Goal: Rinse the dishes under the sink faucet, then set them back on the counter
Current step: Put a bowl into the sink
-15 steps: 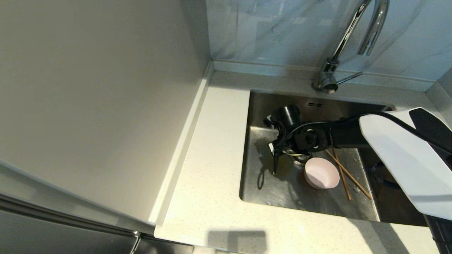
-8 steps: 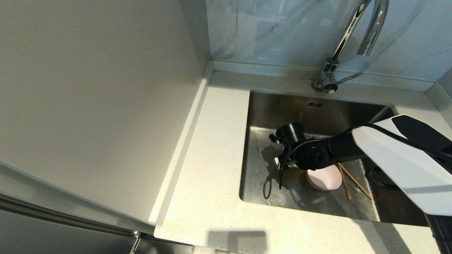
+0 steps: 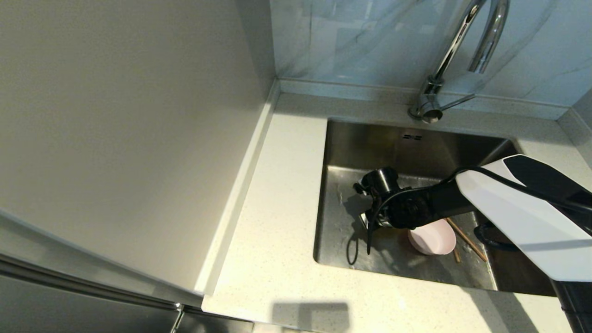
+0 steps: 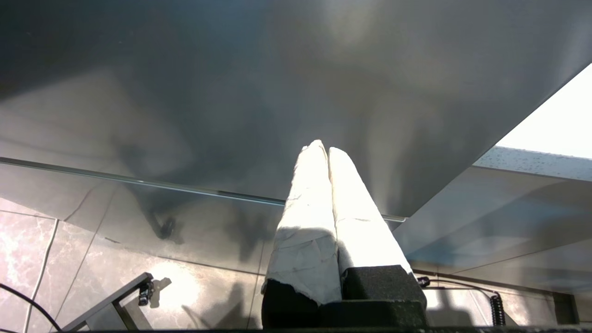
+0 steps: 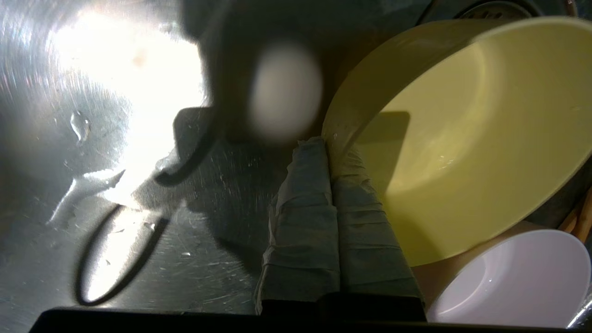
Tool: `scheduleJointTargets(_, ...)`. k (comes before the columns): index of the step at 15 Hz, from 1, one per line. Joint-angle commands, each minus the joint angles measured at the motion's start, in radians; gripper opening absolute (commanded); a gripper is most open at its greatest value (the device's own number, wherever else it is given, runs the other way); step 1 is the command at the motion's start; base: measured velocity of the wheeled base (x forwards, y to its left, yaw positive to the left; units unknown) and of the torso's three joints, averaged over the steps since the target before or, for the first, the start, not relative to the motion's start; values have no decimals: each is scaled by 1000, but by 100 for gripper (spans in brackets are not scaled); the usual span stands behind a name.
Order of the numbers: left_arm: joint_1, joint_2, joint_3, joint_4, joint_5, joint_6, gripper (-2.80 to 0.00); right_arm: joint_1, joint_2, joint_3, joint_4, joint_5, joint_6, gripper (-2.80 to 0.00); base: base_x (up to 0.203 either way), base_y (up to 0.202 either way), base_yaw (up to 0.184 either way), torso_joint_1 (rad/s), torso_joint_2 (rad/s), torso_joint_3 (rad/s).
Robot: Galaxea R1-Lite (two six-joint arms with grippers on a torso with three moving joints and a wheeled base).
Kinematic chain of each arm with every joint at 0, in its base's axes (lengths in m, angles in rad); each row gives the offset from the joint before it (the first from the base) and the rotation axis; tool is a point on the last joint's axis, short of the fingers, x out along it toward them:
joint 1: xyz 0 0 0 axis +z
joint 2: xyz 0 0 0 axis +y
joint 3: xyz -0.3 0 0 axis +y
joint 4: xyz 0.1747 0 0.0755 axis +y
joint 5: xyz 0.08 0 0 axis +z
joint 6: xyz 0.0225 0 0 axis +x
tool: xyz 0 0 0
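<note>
My right gripper (image 5: 329, 147) is low inside the sink (image 3: 370, 143), shut on the rim of the yellow-green bowl (image 5: 462, 138), one finger inside the bowl and one outside. The bowl is tilted just above the wet basin floor; in the head view my right wrist hides it. The pale pink bowl (image 3: 432, 237) sits upright right beside it, also seen as the pink bowl (image 5: 518, 282). The brown chopsticks (image 3: 468, 240) lie on the basin floor to the right of the pink bowl, partly covered. The chrome faucet (image 3: 444, 60) stands at the back. My left gripper (image 4: 323, 150) is parked below the counter, shut and empty.
The speckled counter (image 3: 277, 208) lies left of and in front of the sink, bounded by a raised rim and a grey wall panel (image 3: 115, 115). A slack black cable (image 3: 370, 231) from my wrist dangles over the basin floor. The drain strainer (image 5: 490, 7) lies behind the yellow-green bowl.
My right arm has moved down and toward the sink's front, carrying the yellow-green bowl. The pink bowl has shifted a little right and forward, and more of the chopsticks is covered.
</note>
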Motion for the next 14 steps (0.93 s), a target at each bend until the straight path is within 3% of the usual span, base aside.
scheduleJointTargets(1,0,-3,0,-1,0,0,-280,-1,6,6,1,-3,-24,-280,0,0,0,0,0,0)
scheduleJointTargets(2,0,-3,0,-1,0,0,-280,-1,6,21,0,-4,-45,0,0,0,0,0,0,0)
scheduleJointTargets(9,0,-3,0,-1,0,0,-280,-1,-39,22,0,-4,-46,0,0,0,0,0,0,0)
scheduleJointTargets(14,0,-3,0,-1,0,0,-280,0,-337,175,4,1,-46,0,0,0,0,0,0,0)
